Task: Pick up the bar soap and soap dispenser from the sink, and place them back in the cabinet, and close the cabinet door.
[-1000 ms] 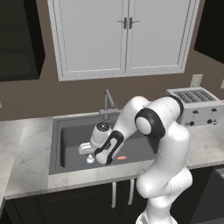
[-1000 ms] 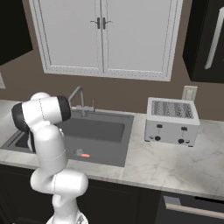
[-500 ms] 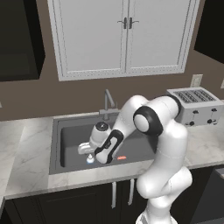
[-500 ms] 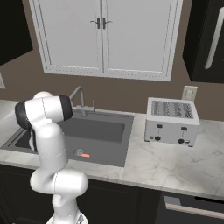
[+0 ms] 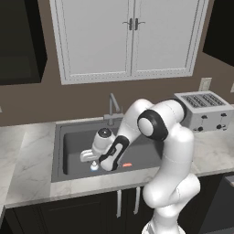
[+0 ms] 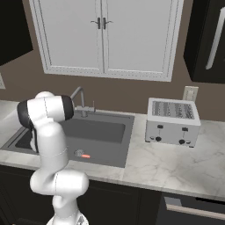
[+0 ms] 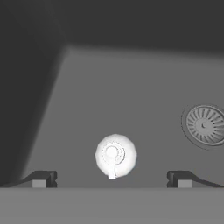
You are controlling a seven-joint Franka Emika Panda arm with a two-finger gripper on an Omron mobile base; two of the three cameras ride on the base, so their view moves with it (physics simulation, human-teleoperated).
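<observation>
Gripper (image 7: 111, 178) has eased lower inside the sink (image 5: 68, 146), jaws wide apart, dispenser (image 7: 115, 155) centred between its fingers; bar soap (image 5: 127, 164) lies well off to the right. Grasp looks imminent.

Both base views face sink (image 5: 64, 151) from behind arm; hand view looks straight down, close.
</observation>
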